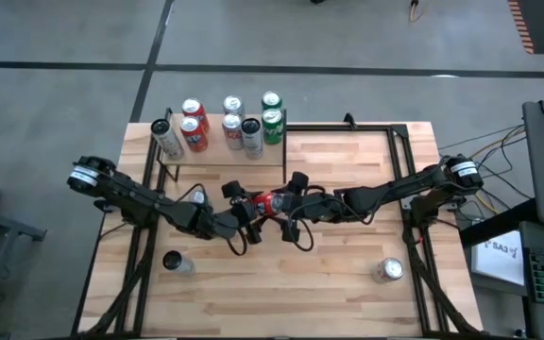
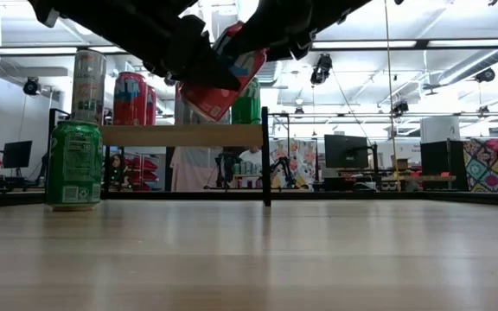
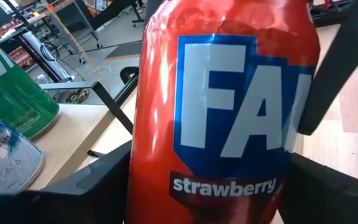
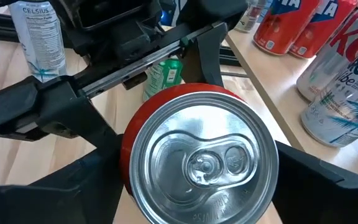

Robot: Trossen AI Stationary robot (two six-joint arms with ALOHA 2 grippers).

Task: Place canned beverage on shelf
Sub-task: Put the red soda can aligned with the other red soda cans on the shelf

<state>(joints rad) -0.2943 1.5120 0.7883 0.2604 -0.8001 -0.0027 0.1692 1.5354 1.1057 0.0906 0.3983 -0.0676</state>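
Shelf (image 1: 217,154) holds eight cans; both grippers clasp red can (image 1: 270,201) midair.

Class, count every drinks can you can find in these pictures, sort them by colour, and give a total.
Red cans: 3
Green cans: 3
White or silver cans: 6
Total: 12 cans
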